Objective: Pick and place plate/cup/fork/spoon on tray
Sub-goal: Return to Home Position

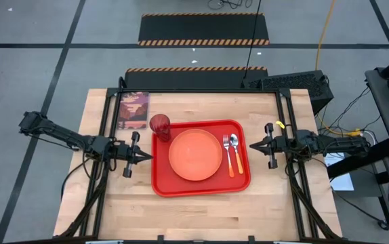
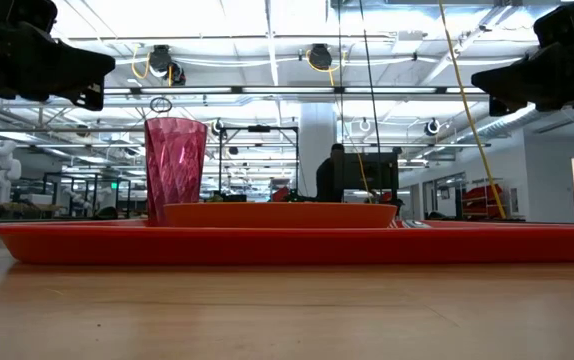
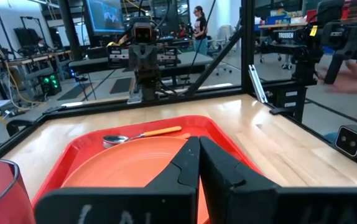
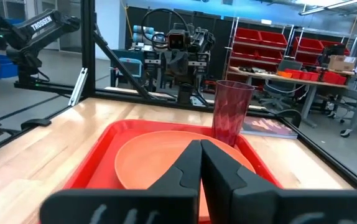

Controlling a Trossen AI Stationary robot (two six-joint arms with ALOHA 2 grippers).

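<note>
The red tray [image 1: 238, 181] lies at the table's middle. On it rest the orange plate [image 1: 195, 154], the dark red cup [image 1: 160, 126] standing upright at its far left corner, and the fork [image 1: 228, 155] and spoon [image 1: 236, 152] side by side at its right. My left gripper [image 1: 148, 157] hangs shut and empty just left of the tray. My right gripper [image 1: 254, 145] hangs shut and empty just right of the tray. The plate [image 3: 129, 165] and spoon [image 3: 142, 135] show in the left wrist view, the cup [image 4: 232, 113] and plate [image 4: 160, 162] in the right wrist view.
A picture book [image 1: 133, 110] lies at the table's far left, beside the cup. Black frame rails [image 1: 106, 115] run along the table's left and right sides. Bare wood [image 1: 201, 217] lies in front of the tray. A person's hand [image 3: 352, 78] shows beyond the table.
</note>
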